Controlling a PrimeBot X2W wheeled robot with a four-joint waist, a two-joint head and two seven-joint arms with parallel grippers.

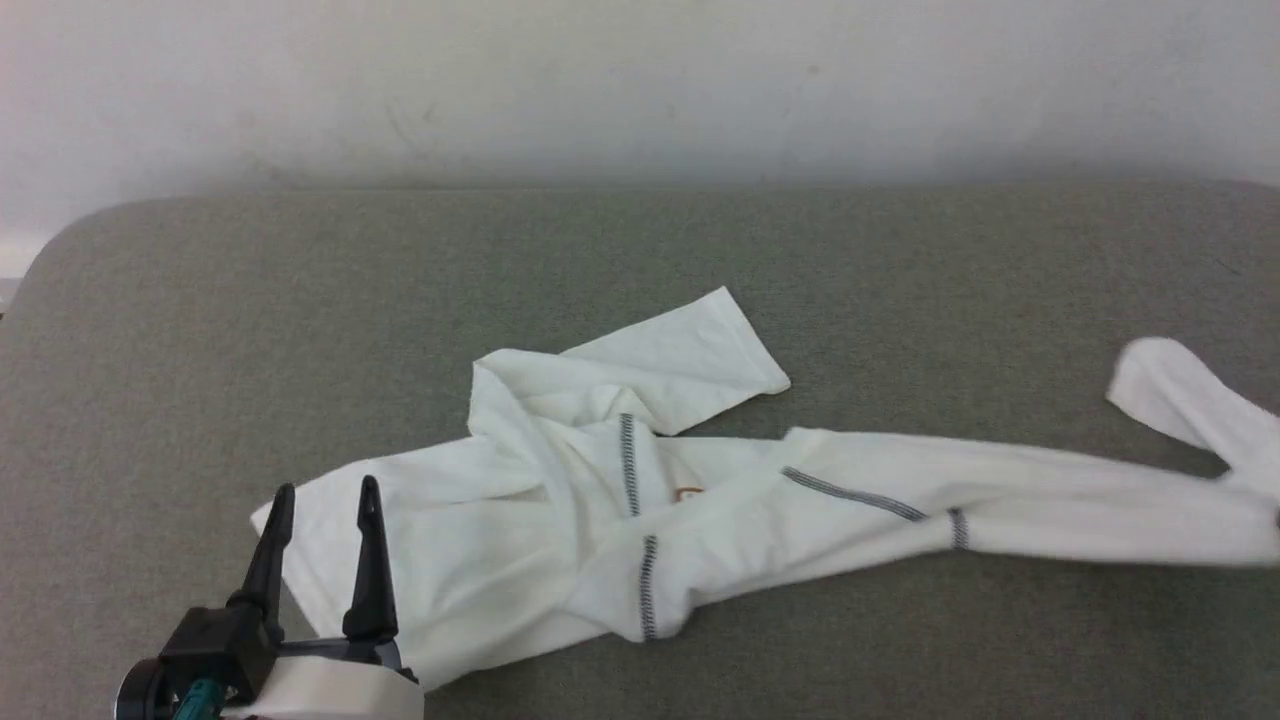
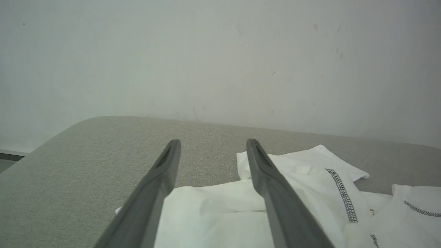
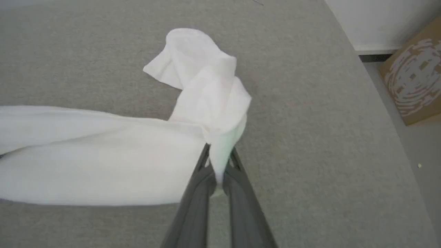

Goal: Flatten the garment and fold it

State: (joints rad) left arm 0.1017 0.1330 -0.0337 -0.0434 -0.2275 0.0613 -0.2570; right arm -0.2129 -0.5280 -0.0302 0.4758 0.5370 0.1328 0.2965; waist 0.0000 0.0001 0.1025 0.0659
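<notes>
There's the right claw (image 3: pixel 219 152), pressed together on the shirt's (image 1: pixel 560 520) far end with the fabric bunched between its fingers. That looks like a grip for dragging the twisted length straight along the grey desk (image 1: pixel 250 300). The left claw (image 1: pixel 327 487) is spread and holding nothing, poised over the shirt's left edge, probably to pin or take that end. The shirt lies crumpled mid-desk, a sleeve flipped back and a long roll running right to the pinch. Flattening looks barely begun.
</notes>
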